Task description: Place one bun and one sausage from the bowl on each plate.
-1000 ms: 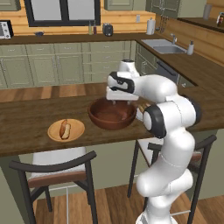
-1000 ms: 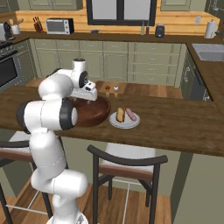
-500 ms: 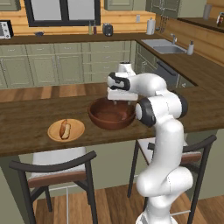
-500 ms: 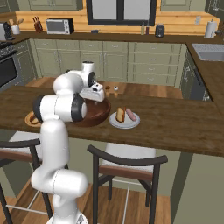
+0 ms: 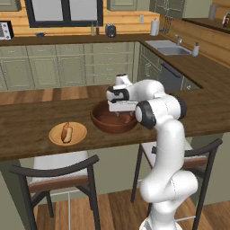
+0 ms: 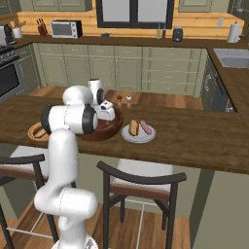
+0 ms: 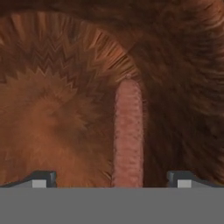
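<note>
The dark wooden bowl sits mid-counter, and my gripper reaches down into it. In the hand view one pinkish sausage lies on the bowl floor, running lengthwise between my fingertips. My gripper is open and holds nothing. The tan plate left of the bowl carries a bun. The grey-white plate right of the bowl holds a bun and a sausage.
Two small shakers stand behind the bowl. Two stools stand against the counter's near edge. A sink sits on the far right counter.
The arm's elbow has swung up and closer to the bowl. The hand has stayed over the bowl, dipping slightly lower into it.
</note>
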